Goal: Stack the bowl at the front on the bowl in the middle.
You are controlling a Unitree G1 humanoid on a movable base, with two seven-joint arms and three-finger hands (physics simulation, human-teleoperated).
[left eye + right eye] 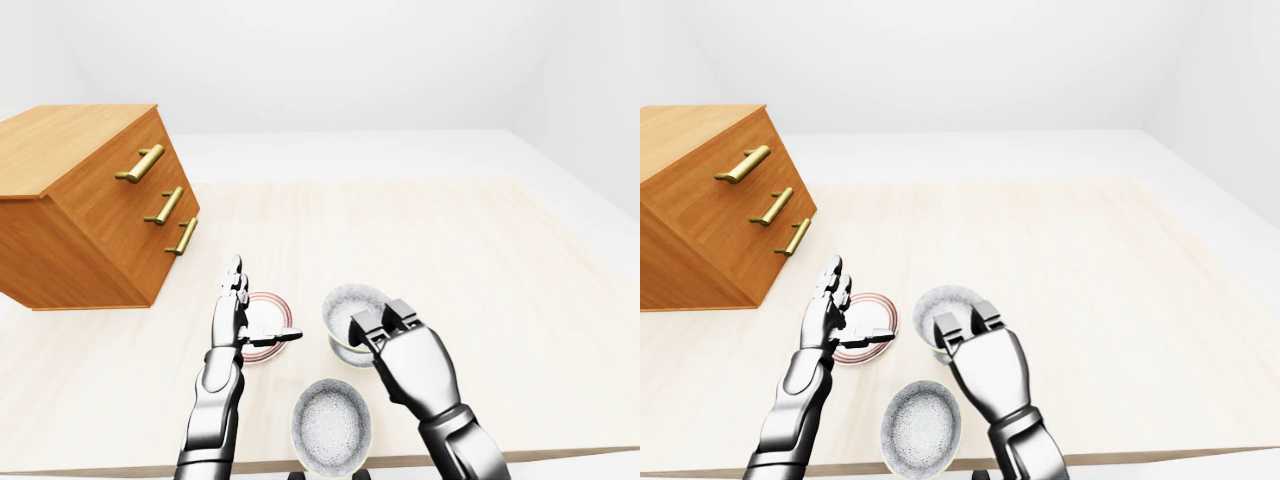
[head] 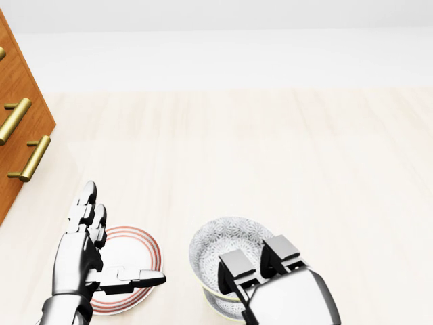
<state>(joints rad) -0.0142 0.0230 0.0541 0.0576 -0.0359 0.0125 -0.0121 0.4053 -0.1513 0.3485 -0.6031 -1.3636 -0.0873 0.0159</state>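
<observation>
Four dishes show in the left-eye view. A speckled bowl (image 1: 331,427) sits nearest the bottom edge, by the table's near edge. A second speckled bowl (image 1: 347,308) stands above it, mid-table. A red-ringed shallow bowl (image 1: 268,322) lies to its left. My right hand (image 1: 386,322) holds a third speckled bowl, tilted over the second one, by its near rim, two fingers (image 2: 238,264) reaching over the rim into it; the thumb is hidden under the palm. My left hand (image 1: 262,305) stands open over the red-ringed bowl, fingers upright and thumb stretched to the right across it.
A wooden chest of drawers (image 1: 90,200) with brass handles stands tilted at the left of the pale wooden table (image 1: 470,250). The table's near edge (image 1: 560,455) runs along the bottom of the view. White floor and walls lie beyond.
</observation>
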